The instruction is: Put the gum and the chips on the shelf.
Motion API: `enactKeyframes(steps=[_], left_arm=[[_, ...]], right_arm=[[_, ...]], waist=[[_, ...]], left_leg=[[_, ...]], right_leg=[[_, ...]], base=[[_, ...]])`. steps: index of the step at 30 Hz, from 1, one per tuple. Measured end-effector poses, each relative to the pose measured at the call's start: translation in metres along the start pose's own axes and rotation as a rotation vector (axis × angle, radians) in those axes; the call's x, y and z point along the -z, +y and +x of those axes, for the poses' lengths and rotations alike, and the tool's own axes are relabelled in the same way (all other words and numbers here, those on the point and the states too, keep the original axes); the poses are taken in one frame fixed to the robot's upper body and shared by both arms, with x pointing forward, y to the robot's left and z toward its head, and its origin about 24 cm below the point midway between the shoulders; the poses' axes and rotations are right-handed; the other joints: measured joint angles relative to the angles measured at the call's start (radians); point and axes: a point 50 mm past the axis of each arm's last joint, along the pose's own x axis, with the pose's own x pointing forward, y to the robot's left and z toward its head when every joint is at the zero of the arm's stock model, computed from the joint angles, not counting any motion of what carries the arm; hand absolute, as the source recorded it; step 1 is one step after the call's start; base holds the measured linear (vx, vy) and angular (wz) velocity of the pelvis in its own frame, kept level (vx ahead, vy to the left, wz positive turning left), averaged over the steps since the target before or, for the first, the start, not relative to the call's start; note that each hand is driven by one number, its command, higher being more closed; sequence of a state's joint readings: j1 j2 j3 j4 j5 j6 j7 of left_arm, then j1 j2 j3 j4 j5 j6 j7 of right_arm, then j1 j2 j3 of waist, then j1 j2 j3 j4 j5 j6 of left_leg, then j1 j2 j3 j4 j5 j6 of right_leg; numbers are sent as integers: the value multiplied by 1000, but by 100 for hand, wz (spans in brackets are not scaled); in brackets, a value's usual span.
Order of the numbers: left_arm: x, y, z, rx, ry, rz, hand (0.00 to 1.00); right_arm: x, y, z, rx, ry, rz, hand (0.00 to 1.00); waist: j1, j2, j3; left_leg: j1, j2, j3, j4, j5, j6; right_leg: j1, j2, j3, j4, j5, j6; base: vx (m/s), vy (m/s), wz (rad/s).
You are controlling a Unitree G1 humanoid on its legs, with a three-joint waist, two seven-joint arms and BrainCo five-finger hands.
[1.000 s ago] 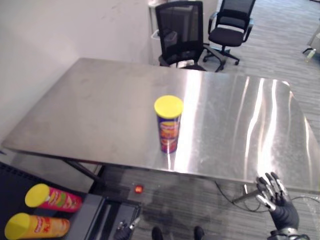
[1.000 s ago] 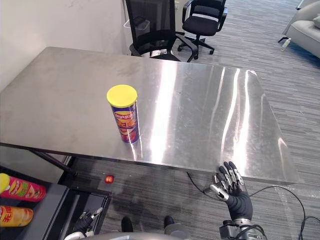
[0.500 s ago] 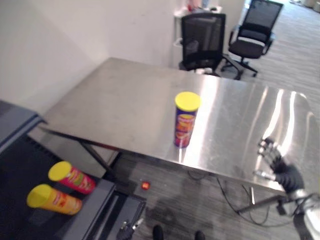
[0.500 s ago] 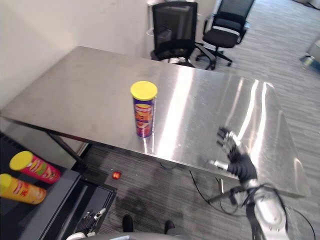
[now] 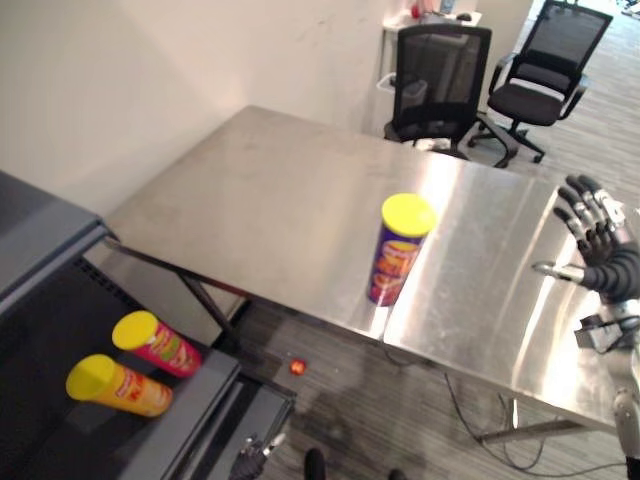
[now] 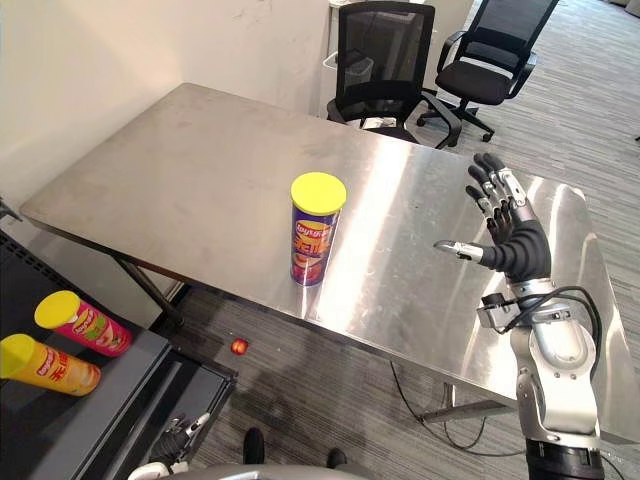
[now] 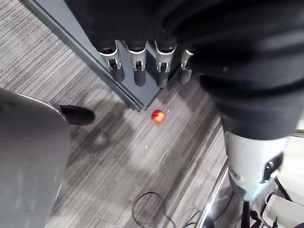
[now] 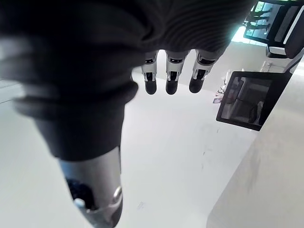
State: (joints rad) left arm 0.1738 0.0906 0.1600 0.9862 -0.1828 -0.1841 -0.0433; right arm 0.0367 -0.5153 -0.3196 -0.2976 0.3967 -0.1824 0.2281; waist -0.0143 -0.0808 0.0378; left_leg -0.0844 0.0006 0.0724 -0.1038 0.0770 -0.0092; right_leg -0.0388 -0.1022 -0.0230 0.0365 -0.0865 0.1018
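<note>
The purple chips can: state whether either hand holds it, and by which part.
Nothing is held. The purple chips can stands untouched on the table; right hand and left hand are both open.

Table top: you had bare steel left, far and right of the upright chips can, which stood by the table's near edge.
Right side: your right hand hung with fingers spread above the table, well apart from the chips can.
Shelf: a pink can and an orange can stood side by side on the shelf at near left; you had bare deck to their left.
Far edge: a mesh-backed chair and a second chair stood just beyond it.
</note>
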Motion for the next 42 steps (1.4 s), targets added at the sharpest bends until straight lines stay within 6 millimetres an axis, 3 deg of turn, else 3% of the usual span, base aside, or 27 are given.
enactKeyframes(steps=[7, 13, 14, 18, 27, 36, 42], left_arm=[[1, 1, -1, 3, -1, 6, 0], [-9, 1, 0, 21, -37, 32, 0], [-16, 0, 3, 25, -59, 34, 0], [-20, -2, 4, 29, -72, 34, 0], [-23, -3, 4, 27, -86, -1, 0], [-26, -4, 5, 30, -101, -6, 0], [-28, -4, 5, 31, -108, -7, 0]], right_arm=[[13, 5, 1, -66, 63, 41, 0], [34, 36, -2, -249, 154, 152, 0], [47, 51, 5, -320, 214, 214, 0], [47, 53, 11, -335, 209, 215, 0], [56, 57, 19, -332, 252, 237, 0], [45, 63, 41, -365, 183, 224, 0], [36, 55, 56, -380, 151, 167, 0]], waist=[[-4, -8, 6], [16, -11, 26], [25, -22, 51], [45, -24, 62], [48, -17, 92], [53, -21, 108], [58, -21, 113]], left_leg=[[-2, 3, -1, 0, 0, -8], [-20, -10, -6, 0, -1, -6], [-35, -26, -29, 7, 5, 8], [-34, -28, -33, 7, 5, 8], [-42, -26, -48, 1, 1, 2], [-56, -27, -47, 7, 7, 10], [-55, -23, -50, 7, 7, 10]], right_leg=[[-7, 4, -2, -1, -9, -11], [-8, -8, -11, -16, -8, 0], [-7, -16, -35, -22, 4, 5], [-3, -16, -36, -22, 4, 5], [-9, -15, -48, -18, 0, 3], [-22, -15, -47, -20, 1, 3], [-21, -13, -49, -18, 2, 2]], base=[[-45, 5, -1], [62, 17, 11], [229, 19, 32], [99, 2, 12], [-36, 0, 2], [34, -5, -1], [34, -9, 3]])
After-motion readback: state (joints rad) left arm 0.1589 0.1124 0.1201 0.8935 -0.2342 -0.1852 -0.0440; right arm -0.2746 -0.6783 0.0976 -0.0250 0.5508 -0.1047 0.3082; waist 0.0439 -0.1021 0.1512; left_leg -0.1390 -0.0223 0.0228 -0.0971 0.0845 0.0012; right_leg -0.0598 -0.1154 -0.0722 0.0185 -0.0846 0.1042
